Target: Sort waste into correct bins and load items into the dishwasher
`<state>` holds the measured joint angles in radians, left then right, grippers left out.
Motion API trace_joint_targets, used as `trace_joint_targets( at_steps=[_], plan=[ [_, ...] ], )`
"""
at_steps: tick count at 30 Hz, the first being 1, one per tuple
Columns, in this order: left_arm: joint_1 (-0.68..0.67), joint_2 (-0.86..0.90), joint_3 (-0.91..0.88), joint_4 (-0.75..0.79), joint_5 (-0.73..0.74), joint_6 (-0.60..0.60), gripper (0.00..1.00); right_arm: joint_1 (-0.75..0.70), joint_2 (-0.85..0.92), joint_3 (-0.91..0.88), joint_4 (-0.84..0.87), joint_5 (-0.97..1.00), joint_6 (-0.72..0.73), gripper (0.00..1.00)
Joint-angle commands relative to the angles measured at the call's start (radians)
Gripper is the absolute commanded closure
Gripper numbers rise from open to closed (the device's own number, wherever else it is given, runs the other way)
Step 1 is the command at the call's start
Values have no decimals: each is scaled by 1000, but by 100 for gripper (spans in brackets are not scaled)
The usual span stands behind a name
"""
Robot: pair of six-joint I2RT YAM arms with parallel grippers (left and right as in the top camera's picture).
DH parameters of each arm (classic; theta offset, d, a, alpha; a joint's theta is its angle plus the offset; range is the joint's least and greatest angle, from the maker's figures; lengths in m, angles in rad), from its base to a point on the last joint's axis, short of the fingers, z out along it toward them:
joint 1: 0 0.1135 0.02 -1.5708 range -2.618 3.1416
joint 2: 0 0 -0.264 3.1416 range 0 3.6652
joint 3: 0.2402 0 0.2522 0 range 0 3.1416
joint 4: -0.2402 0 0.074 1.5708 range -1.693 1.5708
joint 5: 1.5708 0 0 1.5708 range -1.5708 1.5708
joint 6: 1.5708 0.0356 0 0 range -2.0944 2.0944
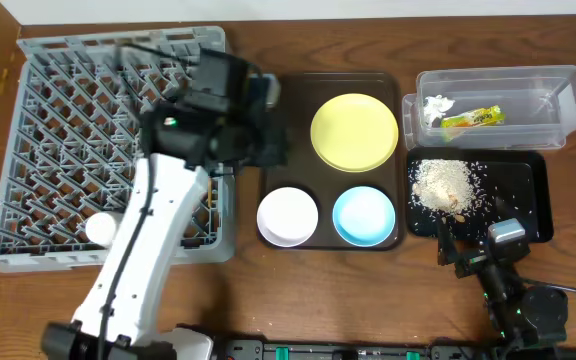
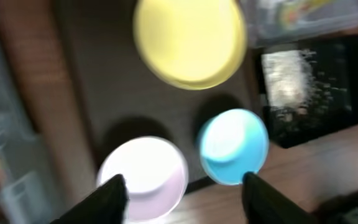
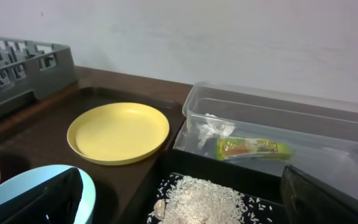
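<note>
Altogether one plate, two bowls, one cup.

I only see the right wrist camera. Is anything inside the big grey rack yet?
Observer: Yes, one small white cup sits in the dish rack, near its front edge.
Operator: Where's the other arm?
Observer: The left gripper hovers open above the brown serving tray.
Operator: What's that pale thing at my left edge?
Observer: A white bowl, beside the light blue bowl.
</note>
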<state>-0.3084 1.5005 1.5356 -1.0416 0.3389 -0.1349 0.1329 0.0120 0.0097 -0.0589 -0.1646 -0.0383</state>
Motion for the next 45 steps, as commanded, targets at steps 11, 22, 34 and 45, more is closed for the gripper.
trace_joint_targets(
  at_steps=[11,22,34,45],
  plan=[
    [-176,120,-40,63,54,-5,27,-22,-5,-4,0,-1,-8,1],
    [-241,447,-61,89,76,73,41,-22,-5,-4,0,-1,-8,1],
    [-242,610,-59,136,137,183,85,-22,-5,-4,0,-1,-8,1],
    [-128,348,18,24,-40,85,92,-22,-5,-4,0,-1,-8,1]
  ],
)
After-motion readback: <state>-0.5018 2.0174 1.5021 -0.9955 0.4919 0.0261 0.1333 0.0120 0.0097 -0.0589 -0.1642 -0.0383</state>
